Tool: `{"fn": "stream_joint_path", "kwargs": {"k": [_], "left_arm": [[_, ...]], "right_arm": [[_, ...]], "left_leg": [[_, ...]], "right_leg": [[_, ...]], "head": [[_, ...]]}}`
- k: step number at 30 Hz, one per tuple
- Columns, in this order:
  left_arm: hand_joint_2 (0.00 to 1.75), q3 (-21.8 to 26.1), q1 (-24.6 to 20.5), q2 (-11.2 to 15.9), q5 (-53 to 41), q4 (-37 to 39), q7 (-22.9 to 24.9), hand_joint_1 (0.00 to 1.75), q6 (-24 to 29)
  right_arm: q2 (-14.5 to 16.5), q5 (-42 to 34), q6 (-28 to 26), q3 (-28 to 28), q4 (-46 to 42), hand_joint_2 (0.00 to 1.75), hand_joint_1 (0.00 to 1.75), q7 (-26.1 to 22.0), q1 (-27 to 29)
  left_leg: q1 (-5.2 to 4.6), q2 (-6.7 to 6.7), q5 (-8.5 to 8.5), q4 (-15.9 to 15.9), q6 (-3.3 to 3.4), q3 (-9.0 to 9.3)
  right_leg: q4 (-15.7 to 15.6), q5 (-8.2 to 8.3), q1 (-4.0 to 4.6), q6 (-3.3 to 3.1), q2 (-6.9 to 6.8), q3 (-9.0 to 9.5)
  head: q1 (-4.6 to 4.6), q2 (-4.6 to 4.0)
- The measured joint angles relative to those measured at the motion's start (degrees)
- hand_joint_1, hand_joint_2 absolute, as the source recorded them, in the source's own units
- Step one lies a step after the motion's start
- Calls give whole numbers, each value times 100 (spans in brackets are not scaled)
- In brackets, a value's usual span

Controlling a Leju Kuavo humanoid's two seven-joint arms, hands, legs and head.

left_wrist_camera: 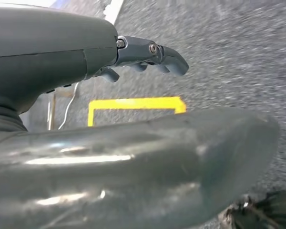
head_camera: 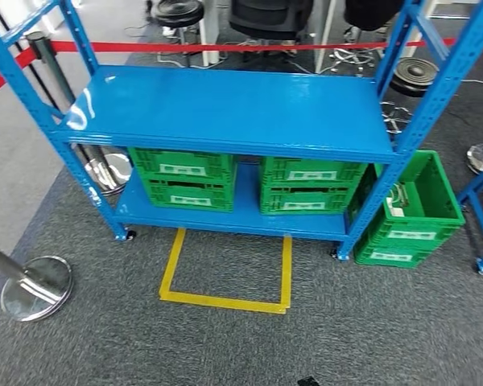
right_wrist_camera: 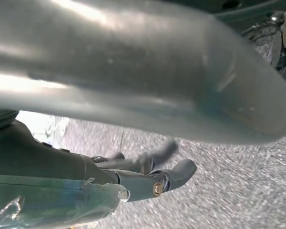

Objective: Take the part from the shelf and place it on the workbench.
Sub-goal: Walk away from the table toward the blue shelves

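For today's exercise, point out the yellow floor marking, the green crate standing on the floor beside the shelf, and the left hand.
yellow floor marking [head_camera: 225, 302], head view, near strip.
green crate [head_camera: 409, 236], head view, front wall.
left hand [left_wrist_camera: 148, 55], left wrist view, on the fingers.

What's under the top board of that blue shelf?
Under the top board of the shelf sit two stacks of green crates, one left and one right, on the lower board. The board above hides their insides.

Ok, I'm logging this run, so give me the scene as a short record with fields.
shelf: blue shelf, top board bare
lower board: two stacks of green crates side by side
floor crate: another green crate at the shelf's right end, something pale inside
floor mark: yellow tape outline in front of shelf
left hand: holds nothing, fingers apart
right hand: holds nothing
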Motion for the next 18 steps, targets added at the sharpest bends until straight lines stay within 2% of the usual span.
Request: {"fn": "stream_joint_path", "kwargs": {"k": [2,4,5,6,7,8,9,10,11,12,13,15,16,17,18], "left_arm": [[0,1,-10,-5,14,1,0,0,-12],[0,1,-25,-12,24,2,0,0,-20],[0,1,-31,-17,26,2,0,0,-22],[0,2,-30,-21,27,2,-1,0,-23],[0,3,-23,-21,28,2,-1,0,-24],[0,6,-10,-16,28,2,-2,0,-25],[0,9,5,-11,29,2,-2,0,-25],[0,11,16,-8,30,2,-2,0,-25],[0,12,19,-9,30,2,-2,0,-25],[0,12,15,-11,30,2,-1,0,-25],[0,12,8,-14,30,2,-1,0,-25],[0,13,2,-15,30,2,-1,0,-25],[0,13,1,-15,30,2,-1,0,-25],[0,13,-1,-14,30,2,-2,0,-25],[0,13,-5,-13,30,2,-2,0,-25]], "right_arm": [[-1,-4,-3,0,0,0,0,0,-2],[-3,-12,-9,0,1,0,0,0,35],[-4,-16,-13,0,2,0,0,-1,57],[-4,-21,-19,0,2,0,0,0,68],[-5,-25,-25,0,2,0,0,-1,67],[-5,-28,-30,0,2,0,0,-3,56],[-4,-32,-32,0,1,0,0,-5,47],[-4,-36,-33,0,1,0,0,-8,41],[-4,-39,-33,0,1,0,0,-9,39],[-4,-43,-35,0,1,0,0,-10,40],[-5,-44,-38,0,1,0,0,-10,43],[-6,-47,-47,0,1,0,0,-10,42],[-6,-49,-51,0,1,0,0,-11,35],[-6,-52,-55,0,0,0,0,-14,27],[-6,-55,-58,0,0,0,0,-18,20]], "left_leg": [[33,-203,82,-398,40,167],[22,-125,69,-443,140,176],[22,-58,80,-456,190,179],[23,15,93,-468,237,185],[23,95,101,-479,275,188],[9,178,98,-479,300,190],[-6,268,93,-478,316,191],[-21,362,87,-476,324,193],[-32,451,80,-475,327,198],[-41,531,70,-474,327,211],[-47,604,56,-474,322,232],[-74,728,12,-467,283,286],[-92,784,-8,-463,255,312],[-110,840,-23,-462,225,331],[-121,900,-30,-468,196,345]], "right_leg": [[8,19,3,77,145,-59],[-28,57,-13,161,256,-119],[-16,49,-12,192,181,-140],[73,-17,-4,215,26,-191],[291,-157,6,230,-177,-286],[638,-359,15,240,-389,-444],[1048,-572,13,251,-504,-632],[1413,-727,10,259,-555,-795],[1621,-782,9,262,-575,-876],[1592,-720,10,258,-588,-834],[1343,-571,14,245,-618,-679],[552,-242,47,192,-877,-216],[259,-150,64,156,-992,-52],[99,-114,83,122,-1072,31],[62,-121,100,88,-1058,28]], "head": [[-16,0],[-17,0],[-13,-1],[11,-1],[31,-1],[56,-1],[72,-1],[74,-1],[74,0],[74,0],[74,0],[76,1],[72,0],[67,1],[61,0]]}}
